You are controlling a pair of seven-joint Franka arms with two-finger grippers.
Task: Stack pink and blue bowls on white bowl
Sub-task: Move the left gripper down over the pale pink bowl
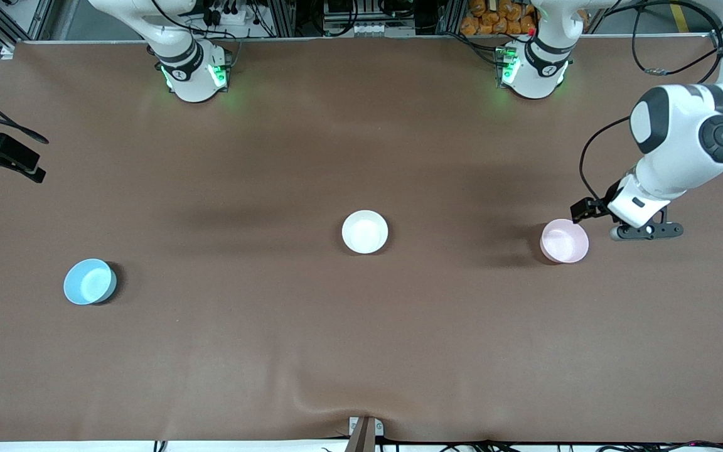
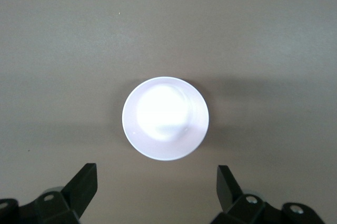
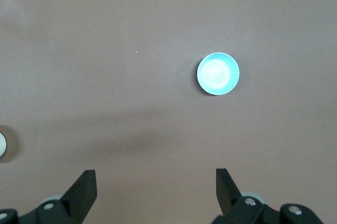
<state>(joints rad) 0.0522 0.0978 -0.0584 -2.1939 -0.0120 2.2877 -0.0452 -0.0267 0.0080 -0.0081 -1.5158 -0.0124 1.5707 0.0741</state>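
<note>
On the brown cloth-covered table (image 1: 361, 351) 3 small round glossy bowls stand well apart from each other, all upright and empty. The plain white bowl (image 1: 365, 231) is in the middle of the table. The pale pink bowl (image 1: 564, 241) stands toward the left arm's end, a little nearer to the front camera than the white one. The light sky-blue bowl (image 1: 90, 282) stands toward the right arm's end and is the nearest of the 3 to the front camera. Nothing lies between the bowls; the cloth between them is bare, with only a small fold at the edge nearest the front camera. The black right gripper (image 1: 4, 157) reaches in at the right arm's end of the table.

The left gripper (image 1: 645, 231) hangs in the air just beside the pink bowl, over the cloth toward the left arm's end. Its 2 black fingers (image 2: 84, 184) are spread wide and hold nothing; in the left wrist view the pink bowl (image 2: 165, 118) appears between them, lower down, not touched.

The right gripper (image 3: 156, 190) is seen in the front view and the right wrist view. Its fingers (image 3: 84, 187) are also spread wide and empty, high over the table, with the blue bowl (image 3: 218, 73) well apart below.
</note>
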